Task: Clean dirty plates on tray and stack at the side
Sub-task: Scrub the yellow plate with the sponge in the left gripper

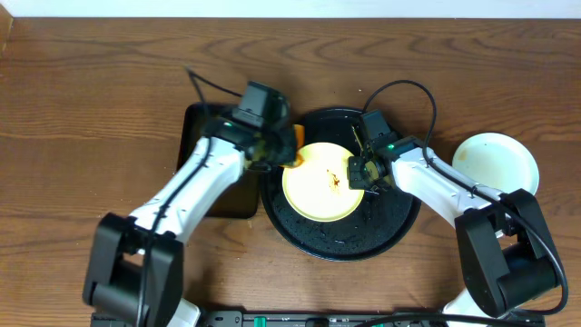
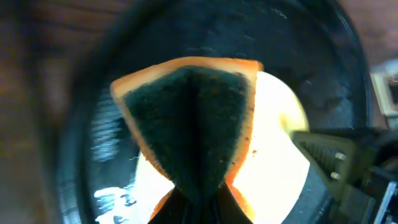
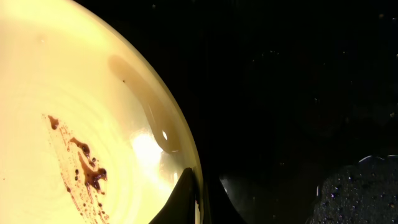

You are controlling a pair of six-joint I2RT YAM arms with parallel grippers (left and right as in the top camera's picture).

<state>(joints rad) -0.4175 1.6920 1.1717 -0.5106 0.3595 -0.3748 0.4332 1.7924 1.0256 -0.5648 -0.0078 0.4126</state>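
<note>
Scrubbing looks like the step here: black tray point(image 1: 345, 238) holds the yellow plate point(image 1: 313, 195) near centre, right gripper point(image 1: 360, 173) pinching its 3 o'clock rim, left gripper point(image 1: 277, 150) squeezing the sponge point(image 2: 186, 124) at 10 o'clock, so next that sponge wants dragging onto the brown smear point(image 3: 90, 174).

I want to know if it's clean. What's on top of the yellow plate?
Brown smears sit in the middle of the yellow plate. The left claw holds an orange-and-green sponge over one edge, so the bit underneath is hidden.
</note>
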